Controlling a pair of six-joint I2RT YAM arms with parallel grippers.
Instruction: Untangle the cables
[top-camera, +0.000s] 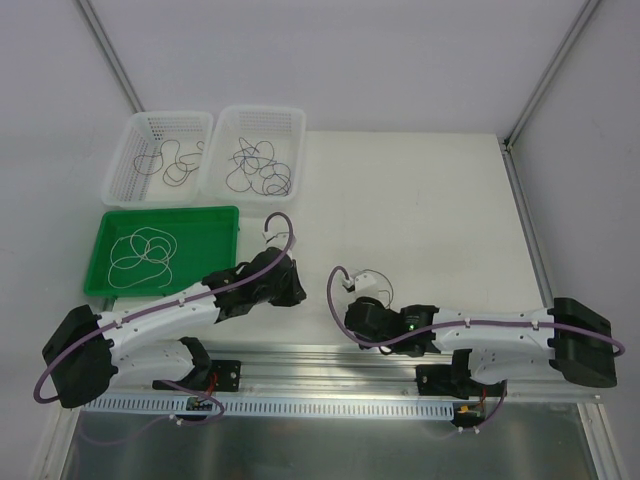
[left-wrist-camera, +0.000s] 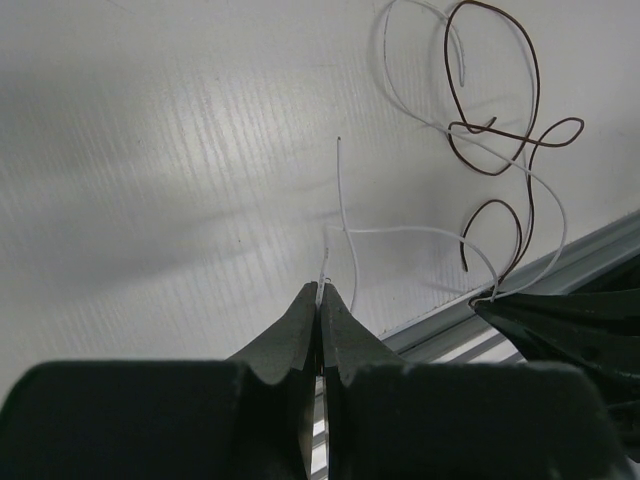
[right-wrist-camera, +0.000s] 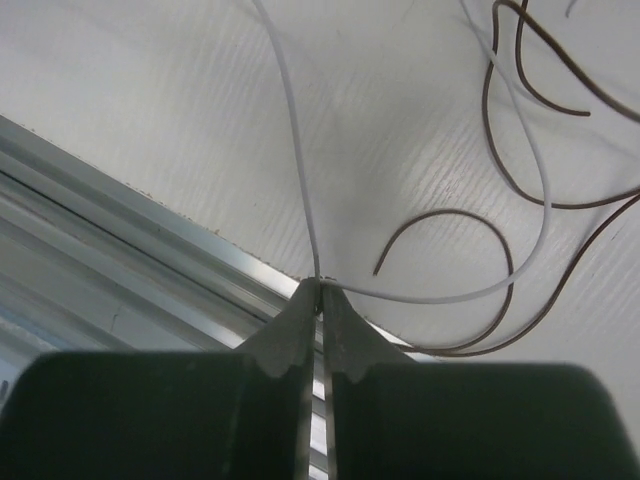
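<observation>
Low over the tabletop (left-wrist-camera: 150, 150), the left pincer (left-wrist-camera: 320, 292) and the right pincer (right-wrist-camera: 320, 288) each clamp the white cable (left-wrist-camera: 420, 232), beside the brown cable (left-wrist-camera: 455, 130).

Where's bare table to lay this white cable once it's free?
Freest: the table right of the white baskets, running to the right frame post. Crowded: the near strip by the aluminium rail, where white cable runs between left gripper and right gripper and brown cable loops beside right gripper. Far left is taken by the baskets and green tray.

Overhead view looking down from behind, wrist views close over table (left-wrist-camera: 150, 150), sharing white cable (left-wrist-camera: 400, 229).
</observation>
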